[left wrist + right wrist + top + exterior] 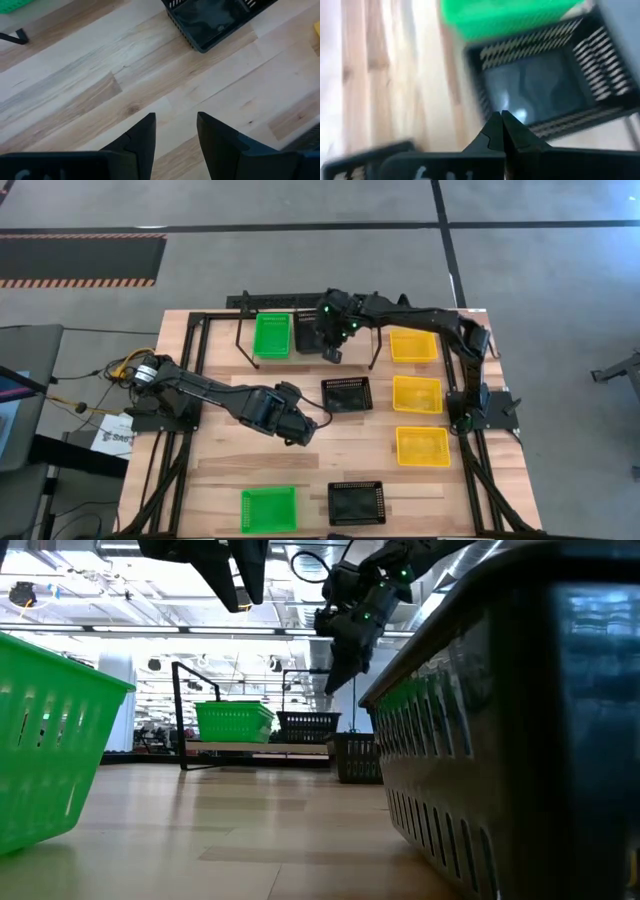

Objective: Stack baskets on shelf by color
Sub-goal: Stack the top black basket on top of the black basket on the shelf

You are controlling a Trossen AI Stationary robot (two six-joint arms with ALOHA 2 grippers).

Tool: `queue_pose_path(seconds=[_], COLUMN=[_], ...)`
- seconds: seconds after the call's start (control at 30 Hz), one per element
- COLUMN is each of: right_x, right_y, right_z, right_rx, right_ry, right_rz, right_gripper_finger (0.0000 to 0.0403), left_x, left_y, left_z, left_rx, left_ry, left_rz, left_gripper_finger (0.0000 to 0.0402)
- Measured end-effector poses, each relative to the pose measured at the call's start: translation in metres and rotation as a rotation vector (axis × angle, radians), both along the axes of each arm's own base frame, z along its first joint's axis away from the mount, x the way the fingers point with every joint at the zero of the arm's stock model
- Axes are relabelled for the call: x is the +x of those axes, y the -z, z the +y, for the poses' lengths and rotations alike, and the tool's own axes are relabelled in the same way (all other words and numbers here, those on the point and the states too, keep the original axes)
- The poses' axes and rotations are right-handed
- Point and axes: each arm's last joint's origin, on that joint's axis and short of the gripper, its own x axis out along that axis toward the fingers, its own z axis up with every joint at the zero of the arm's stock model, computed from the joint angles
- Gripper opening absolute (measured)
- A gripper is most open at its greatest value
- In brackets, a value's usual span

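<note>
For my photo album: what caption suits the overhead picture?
Right gripper, shut, above the shelf; left gripper open over the table.

Green [272, 335] and black baskets [307, 335] side by side atop shelf [300, 356]

My table [300, 480] is light wood planks. On it near me lie a green basket [268, 508] and a black basket [357, 502]; another black one [347, 394] sits mid-table, three yellow baskets [417, 393] line my right, and the shelf [240, 330] at the back carries green and black baskets
</note>
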Motion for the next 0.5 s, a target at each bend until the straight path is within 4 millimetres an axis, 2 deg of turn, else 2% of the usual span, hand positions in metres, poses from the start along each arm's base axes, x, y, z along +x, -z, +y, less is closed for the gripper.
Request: queue_pose_path(seconds=[0.3, 0.5], right_x=[0.008, -0.025], right_y=[0.010, -0.013], right_z=[0.035, 0.048], right_rx=[-0.007, -0.071], right_ry=[-0.065, -0.019], right_rz=[0.088, 0.288], right_gripper_finger=[0.0000, 0.0000], left_x=[0.000, 0.000], left_y=[0.000, 0.000], left_z=[0.000, 0.000], left_rx=[0.009, 0.011], left_ry=[0.030, 0.067], left_rz=[0.011, 0.025], left_gripper_finger=[0.0130, 0.0130])
